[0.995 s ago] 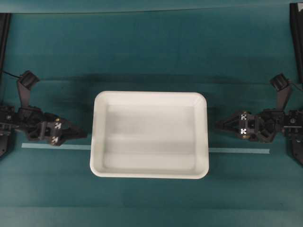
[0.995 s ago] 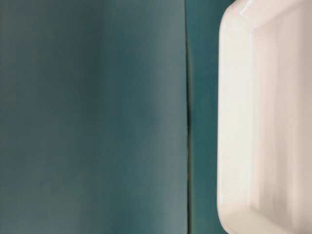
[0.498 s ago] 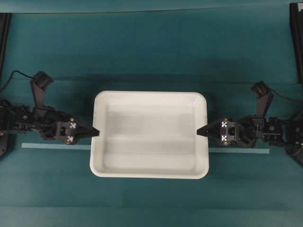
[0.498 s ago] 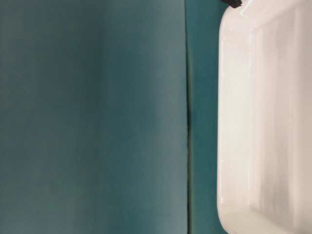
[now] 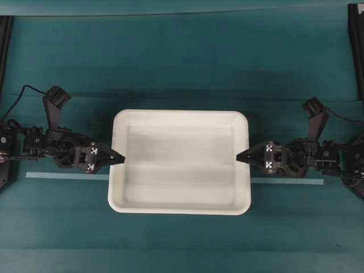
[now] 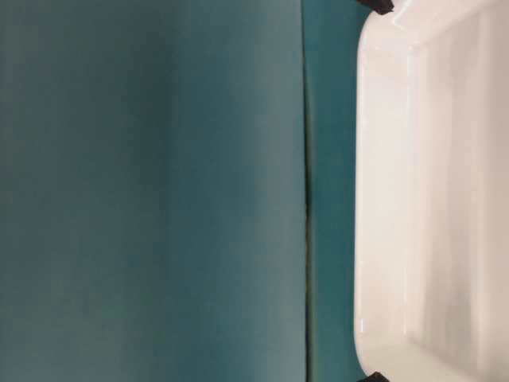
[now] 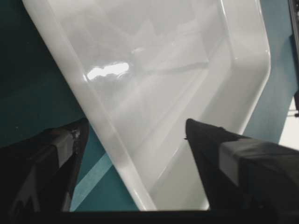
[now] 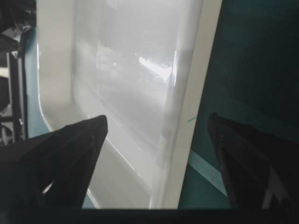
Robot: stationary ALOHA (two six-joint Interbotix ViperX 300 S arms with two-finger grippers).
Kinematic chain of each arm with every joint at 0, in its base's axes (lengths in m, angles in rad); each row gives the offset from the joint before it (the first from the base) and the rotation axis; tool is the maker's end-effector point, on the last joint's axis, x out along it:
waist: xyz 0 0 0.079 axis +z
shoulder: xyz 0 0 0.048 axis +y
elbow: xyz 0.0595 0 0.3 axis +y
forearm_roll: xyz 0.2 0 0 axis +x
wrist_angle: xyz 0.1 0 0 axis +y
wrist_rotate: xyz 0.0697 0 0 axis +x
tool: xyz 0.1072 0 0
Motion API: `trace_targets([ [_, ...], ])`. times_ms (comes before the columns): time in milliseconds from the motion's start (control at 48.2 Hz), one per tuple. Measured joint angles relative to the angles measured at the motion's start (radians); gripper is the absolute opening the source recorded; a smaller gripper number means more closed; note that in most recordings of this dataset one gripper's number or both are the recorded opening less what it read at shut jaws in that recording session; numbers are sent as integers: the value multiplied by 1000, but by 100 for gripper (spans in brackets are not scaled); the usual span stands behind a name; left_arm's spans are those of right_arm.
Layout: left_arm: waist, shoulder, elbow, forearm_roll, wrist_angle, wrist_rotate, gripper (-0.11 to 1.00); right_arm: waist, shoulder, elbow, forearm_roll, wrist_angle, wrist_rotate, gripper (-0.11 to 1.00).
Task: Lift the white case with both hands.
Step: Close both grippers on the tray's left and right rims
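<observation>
- Your white case, a shallow round-cornered tray, is sitting mid-table on the green mat.
- Your left gripper and right gripper are gaping wide, each straddling a side rim, gripping nothing.

obstacle: white case rim | free: surrounding green mat

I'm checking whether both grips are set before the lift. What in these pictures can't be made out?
- Contact: in both wrist views the open fingers straddle the white case rim; whether they touch it is unclear.
- Overhead: the left gripper and right gripper show plainly, only their dark tips over the rim.
- Table-level: the frame edges cut off all but two black fingertips.
- Tape strip: its middle is hidden under the case.
</observation>
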Motion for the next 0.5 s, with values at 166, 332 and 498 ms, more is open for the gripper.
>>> trace_targets([
  [166,0,2,0,0,2,2,72,0,0,0,0,9,38,73],
  [332,5,0,0,0,5,0,43,-2,0,-3,0,97,81,32],
  [498,6,0,0,-2,18,0,12,-11,-15,-26,0,170,94,11],
])
